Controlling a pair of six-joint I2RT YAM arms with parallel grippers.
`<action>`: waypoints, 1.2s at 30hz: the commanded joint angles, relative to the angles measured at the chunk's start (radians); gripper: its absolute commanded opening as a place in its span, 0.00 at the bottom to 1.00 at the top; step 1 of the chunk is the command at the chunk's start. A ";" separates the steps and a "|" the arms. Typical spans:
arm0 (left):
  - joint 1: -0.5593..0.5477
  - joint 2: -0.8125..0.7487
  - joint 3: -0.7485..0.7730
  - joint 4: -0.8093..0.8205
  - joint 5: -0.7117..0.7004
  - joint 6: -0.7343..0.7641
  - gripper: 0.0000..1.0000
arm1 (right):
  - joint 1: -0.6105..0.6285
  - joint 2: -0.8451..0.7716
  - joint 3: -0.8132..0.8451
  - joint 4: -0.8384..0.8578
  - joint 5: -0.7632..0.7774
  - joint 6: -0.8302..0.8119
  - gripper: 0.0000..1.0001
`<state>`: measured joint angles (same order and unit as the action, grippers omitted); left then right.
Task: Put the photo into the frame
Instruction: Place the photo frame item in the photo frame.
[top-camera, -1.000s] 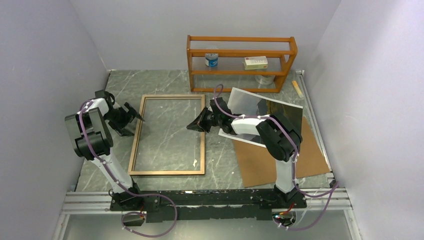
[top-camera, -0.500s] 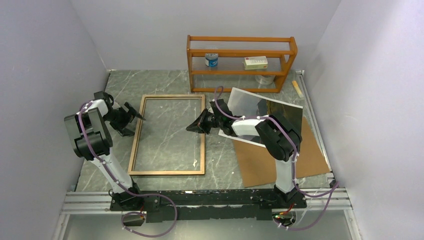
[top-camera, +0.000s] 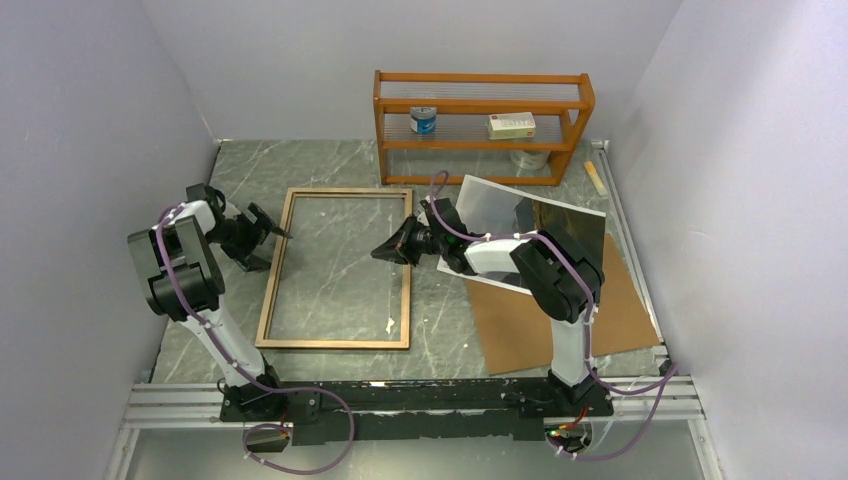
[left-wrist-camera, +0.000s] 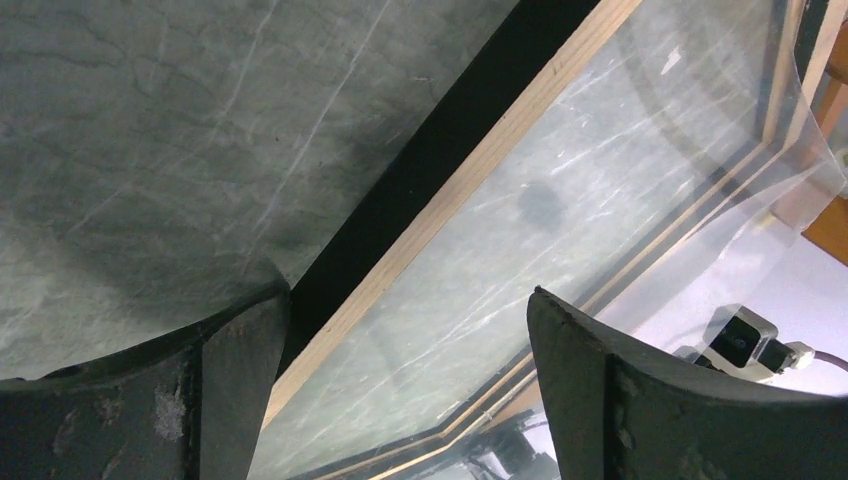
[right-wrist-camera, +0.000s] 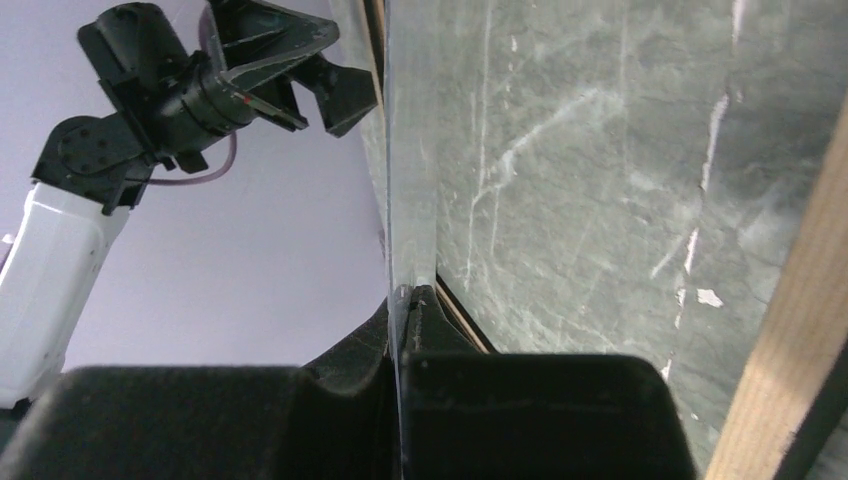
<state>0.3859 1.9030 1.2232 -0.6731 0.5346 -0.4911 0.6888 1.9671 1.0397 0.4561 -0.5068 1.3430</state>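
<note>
The frame lies flat on the table with its light wood back up; its left rail shows in the left wrist view. My right gripper sits at the frame's right rail, shut on the edge of a thin clear sheet that covers the frame opening and is raised on that side. My left gripper is open and empty, its fingers straddling the left rail just above it. The photo lies to the right under the right arm, partly on the brown cardboard sheet.
An orange-brown shelf rack stands at the back with a can, a small box and a roll on it. A small wooden stick lies at the back right. Walls close in left, back and right.
My left gripper has stayed in place beside the left rail. My right gripper has edged a little left with the clear sheet in it.
</note>
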 joint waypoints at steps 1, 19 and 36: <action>-0.017 0.018 -0.030 0.024 0.098 -0.014 0.93 | 0.010 -0.036 0.014 0.158 -0.020 -0.030 0.00; -0.017 0.036 -0.030 0.032 0.121 -0.018 0.94 | 0.014 -0.073 -0.032 0.360 -0.033 -0.066 0.00; -0.017 0.031 -0.047 0.023 0.079 -0.004 0.94 | 0.011 -0.089 -0.049 0.428 -0.050 -0.012 0.00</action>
<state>0.3885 1.9133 1.1999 -0.6167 0.6312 -0.4957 0.6926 1.9446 1.0023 0.7887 -0.5373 1.3293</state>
